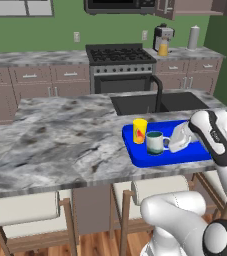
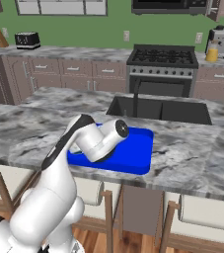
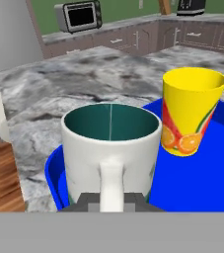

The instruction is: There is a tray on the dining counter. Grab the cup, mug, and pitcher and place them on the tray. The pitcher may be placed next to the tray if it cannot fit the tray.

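Left base view: marbled dining counter (image 1: 60, 145), green walls, blue tray (image 1: 185, 156); hand (image 3: 111, 200) clamped on mug (image 3: 111, 146) handle.

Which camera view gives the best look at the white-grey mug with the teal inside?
The hand view: the white-grey mug with teal inside sits close, handle facing the camera, standing on the bright blue tray. The left base view shows it small but whole. In the right base view the arm covers that spot.
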